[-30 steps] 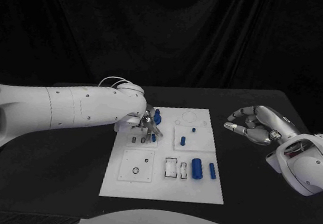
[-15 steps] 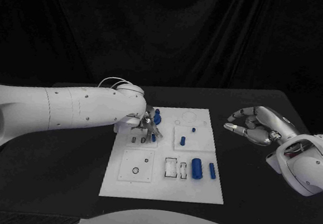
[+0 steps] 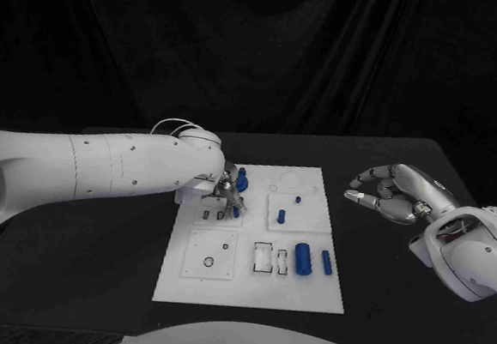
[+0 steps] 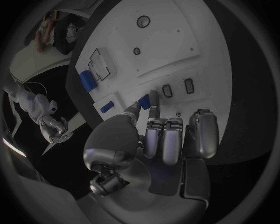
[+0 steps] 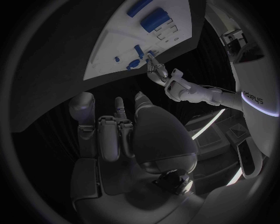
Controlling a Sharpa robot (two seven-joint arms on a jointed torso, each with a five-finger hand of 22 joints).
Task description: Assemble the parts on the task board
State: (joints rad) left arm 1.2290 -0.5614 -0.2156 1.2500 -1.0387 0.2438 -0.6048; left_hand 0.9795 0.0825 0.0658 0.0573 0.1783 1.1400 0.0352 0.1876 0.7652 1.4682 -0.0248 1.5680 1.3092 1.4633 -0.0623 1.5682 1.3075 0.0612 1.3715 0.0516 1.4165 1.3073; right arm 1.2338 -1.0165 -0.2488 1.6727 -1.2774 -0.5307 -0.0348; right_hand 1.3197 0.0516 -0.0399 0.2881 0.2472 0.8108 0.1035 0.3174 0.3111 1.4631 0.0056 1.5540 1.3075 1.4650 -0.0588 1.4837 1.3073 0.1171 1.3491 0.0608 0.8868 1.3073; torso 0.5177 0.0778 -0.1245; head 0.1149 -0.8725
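Evidently left robot hand (image 3: 225, 193) reaches for a small blue cylindrical part (image 4: 143, 99).

One board (image 3: 307, 295), two hands, left (image 3: 223, 191) and right (image 3: 386, 191), and at least five blue parts (image 3: 303, 256) visible.

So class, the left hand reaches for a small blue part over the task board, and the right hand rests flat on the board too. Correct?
Not quite. The head view shows the right hand off the task board, above the black table beside it, fingers curled. The left hand does reach for a small blue part.
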